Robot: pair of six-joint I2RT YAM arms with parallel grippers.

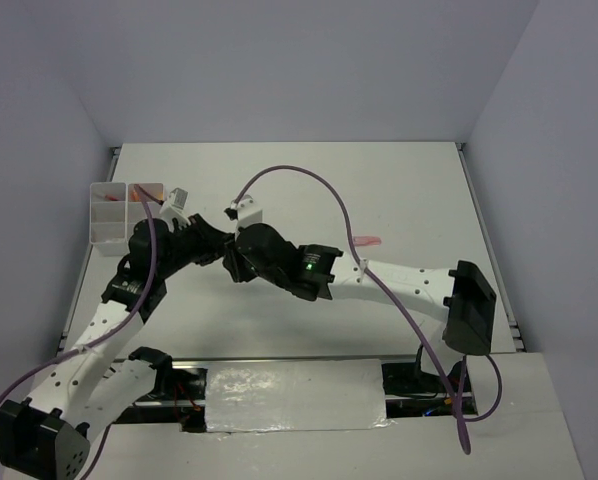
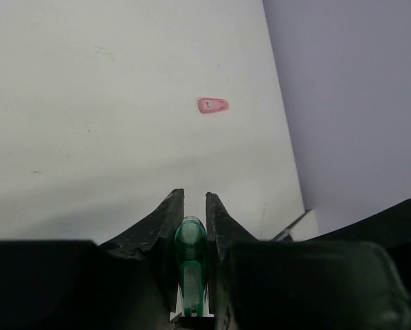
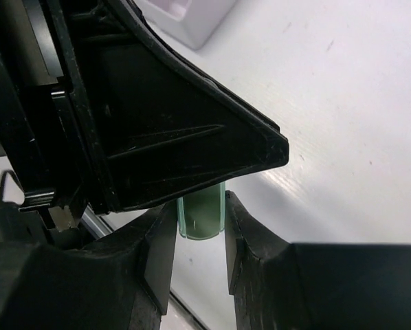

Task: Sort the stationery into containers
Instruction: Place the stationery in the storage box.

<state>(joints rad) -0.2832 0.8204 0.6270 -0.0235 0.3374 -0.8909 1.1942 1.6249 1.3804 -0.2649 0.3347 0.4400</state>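
Handover posture, mid-table, both wrists nose to nose. Green marker [image 2: 190, 242] is off the table, carried in the left gripper [image 2: 194, 199]. Its fingers [image 2: 165, 216] are drawn in against the barrel on both sides, which I read as a firm clamp. Long axis of the marker runs across those fingers.

Right gripper [image 3: 200, 205] meets it from the opposite side. In the right wrist view an end of the marker sits squarely between the two right fingers [image 3: 159, 247], which stand about one marker-width apart and flank it. Both edges look flush to the pads, but I cannot tell whether they press or only touch.

Relation that matters: the marker lies straight ahead of both sets of fingers and is shared between them. As far as I can judge, its axis runs crosswise to the left fingers.

White divided box [image 1: 112, 214] stands at the far left of the table [image 1: 309, 190], just beside the left arm and well apart from the right base. Something red-orange shows in one compartment. Left arm is the nearer to it. A pink item [image 2: 212, 105] lies alone toward the right wall, nearer the right arm.

My judgement: one gripper must let go before either arm draws off. If both are clamped, pulling along the axis risks a slipped or dropped marker.
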